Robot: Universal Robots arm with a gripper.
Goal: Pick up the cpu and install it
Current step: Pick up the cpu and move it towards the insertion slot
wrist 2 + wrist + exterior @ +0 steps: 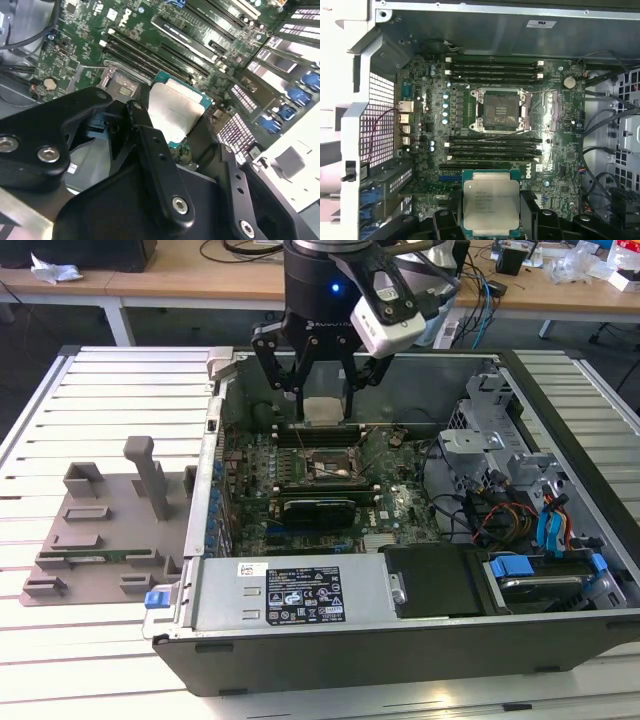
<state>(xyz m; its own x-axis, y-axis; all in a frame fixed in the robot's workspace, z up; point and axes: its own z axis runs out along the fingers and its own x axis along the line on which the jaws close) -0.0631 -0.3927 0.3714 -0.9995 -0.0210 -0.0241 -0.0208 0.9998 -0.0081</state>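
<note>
The cpu [325, 410], a flat square chip with a silver-grey top and a thin green border, hangs above the motherboard [300, 490] inside the open computer case [400, 640]. My gripper [323, 392] is shut on the cpu, one black finger on each of two opposite edges. In the first wrist view the cpu [491, 205] sits between the fingers [445, 220], and the open cpu socket [501, 110] lies some way off on the board with its retention frame lifted aside. The second wrist view shows the cpu [175, 112] held over the memory slots [150, 55].
A grey plastic fixture tray [100, 530] with upright posts lies on the slatted table at the exterior view's left of the case. The case also holds memory slots beside the socket, a long black card [315, 508], a drive cage [490, 440], blue-tabbed drives [540, 570] and cables.
</note>
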